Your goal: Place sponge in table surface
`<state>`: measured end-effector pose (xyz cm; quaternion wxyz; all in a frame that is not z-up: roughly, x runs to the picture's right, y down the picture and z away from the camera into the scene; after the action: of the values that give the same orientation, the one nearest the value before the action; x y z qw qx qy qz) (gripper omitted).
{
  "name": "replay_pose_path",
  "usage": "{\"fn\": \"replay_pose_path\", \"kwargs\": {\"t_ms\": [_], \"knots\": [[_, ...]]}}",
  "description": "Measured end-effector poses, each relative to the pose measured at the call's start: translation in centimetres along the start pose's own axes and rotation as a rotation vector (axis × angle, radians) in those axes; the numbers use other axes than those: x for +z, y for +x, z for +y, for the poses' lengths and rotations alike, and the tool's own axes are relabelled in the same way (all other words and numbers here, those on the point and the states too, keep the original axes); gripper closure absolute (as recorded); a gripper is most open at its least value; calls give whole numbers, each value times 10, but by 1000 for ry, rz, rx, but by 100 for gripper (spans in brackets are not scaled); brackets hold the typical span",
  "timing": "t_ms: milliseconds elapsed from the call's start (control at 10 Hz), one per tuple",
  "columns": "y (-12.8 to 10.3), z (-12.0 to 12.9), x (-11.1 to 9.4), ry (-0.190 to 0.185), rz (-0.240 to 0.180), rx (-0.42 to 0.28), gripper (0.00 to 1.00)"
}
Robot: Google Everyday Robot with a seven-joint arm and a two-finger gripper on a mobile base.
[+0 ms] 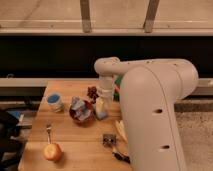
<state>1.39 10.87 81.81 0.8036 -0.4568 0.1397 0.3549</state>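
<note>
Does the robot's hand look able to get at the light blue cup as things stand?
Probably yes. The hand hangs over the middle of the tabletop; the cup stands uncovered beyond the low red bowl, which the hand might pass above.

Matt, light brown butcher-block wood for the table surface (75, 137), with faint strip lines. Smooth white shell, plastic-looking with a soft sheen, on the robot arm (155, 95). Same pale finish down to the gripper (102, 104), low over the table just right of the bowl, at the sponge (102, 115). Blue-grey and dull there, soft-looking, without shine. Glossy dark red on the bowl (82, 116), with a crinkled, shiny wrapper (77, 103) inside. Smooth light blue plastic look on the cup (54, 102). Thin grey metal for the utensil (48, 131). Smooth orange-yellow skin on the fruit (52, 151). Green plastic on the tray (117, 84) edge.
</note>
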Motion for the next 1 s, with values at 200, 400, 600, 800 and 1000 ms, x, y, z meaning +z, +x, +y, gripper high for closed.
{"fn": "replay_pose_path", "kwargs": {"t_ms": [200, 400, 600, 800, 1000], "knots": [[4, -2, 3, -1, -6, 8, 38], [2, -1, 2, -1, -6, 5, 38], [3, -1, 3, -8, -4, 10, 38], [2, 2, 20, -34, 22, 13, 38], [5, 2, 34, -50, 38, 18, 38]]}}
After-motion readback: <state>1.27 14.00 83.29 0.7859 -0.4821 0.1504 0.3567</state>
